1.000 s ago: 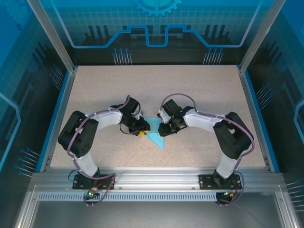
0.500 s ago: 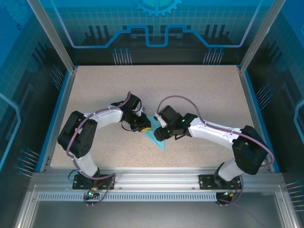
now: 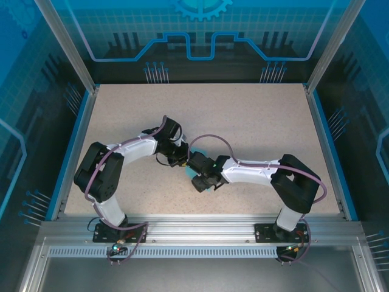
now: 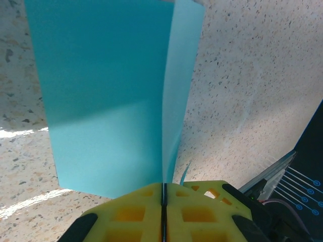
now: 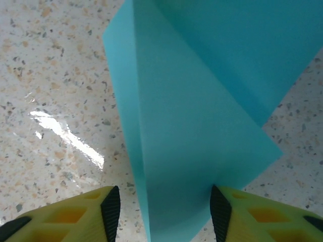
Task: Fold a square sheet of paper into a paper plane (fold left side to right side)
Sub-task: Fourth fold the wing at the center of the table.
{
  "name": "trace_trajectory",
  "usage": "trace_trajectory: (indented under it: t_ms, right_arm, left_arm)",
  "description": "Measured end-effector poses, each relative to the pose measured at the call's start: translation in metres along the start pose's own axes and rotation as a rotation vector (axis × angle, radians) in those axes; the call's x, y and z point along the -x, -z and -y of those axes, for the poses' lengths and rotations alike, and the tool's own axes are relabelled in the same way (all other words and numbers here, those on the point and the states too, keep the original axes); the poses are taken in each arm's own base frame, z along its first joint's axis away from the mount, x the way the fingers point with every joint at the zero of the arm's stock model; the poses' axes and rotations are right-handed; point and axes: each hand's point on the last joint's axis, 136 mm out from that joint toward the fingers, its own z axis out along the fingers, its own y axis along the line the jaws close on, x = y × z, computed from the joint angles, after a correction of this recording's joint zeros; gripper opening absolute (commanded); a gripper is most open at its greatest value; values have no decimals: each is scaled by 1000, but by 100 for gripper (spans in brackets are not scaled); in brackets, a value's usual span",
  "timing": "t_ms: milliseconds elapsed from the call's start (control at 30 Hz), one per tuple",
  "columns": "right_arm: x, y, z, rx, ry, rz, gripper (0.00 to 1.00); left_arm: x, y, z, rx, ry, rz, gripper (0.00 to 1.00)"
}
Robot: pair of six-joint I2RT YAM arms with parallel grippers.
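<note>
Top external view: both my arms bend inward over the middle of the speckled tabletop, nearer its near edge than its far one. My left pincer comes in from the left and my right pincer reaches across from the right, just on the near side of it. The paper lies between and under them, so little of its light blue shows there past my right wrist.

Left wrist view: my left pincer is clenched on the paper. The two yellow fingers meet with a thin edge of the sheet pinched in the seam between them. From that grip the paper runs away from the camera in two layers: a broad, darker panel on the left and a narrower, paler flap on the right that stands up from the fold line. The tabletop shows on both sides of it.

Right wrist view: my right pincer is released, its jaws spread apart with the paper between them. The right black pad sits against the sheet's edge; the left pad stands apart from it, with bare tabletop in the gap. Here the paper is folded over itself, one sharp crease running away from my fingers and a second layer angling off to the far right. Whether it lies wholly flat I cannot tell.
</note>
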Motion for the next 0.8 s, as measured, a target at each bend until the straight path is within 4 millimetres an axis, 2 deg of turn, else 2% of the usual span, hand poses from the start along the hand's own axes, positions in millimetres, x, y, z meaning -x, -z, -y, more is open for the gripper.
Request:
trace_trajectory:
  t_ms: [233,400,600,800]
  right_arm:
    - [-2,-5,2,-18,-7,-11,30]
    - [-3,-6,2,-18,-11,-17,15]
    - [-6,-8,-1,1,-16,-24,11]
    - [-12,-11,-1,8,-15,-33,9]
  left_arm:
    - [-1,0,-2,10,16,-1,11]
    - [0,1,-5,26,22,6,23]
    - [3,10,-3,32,18,28,44]
    - [16,27,-3,13,43,66,54]
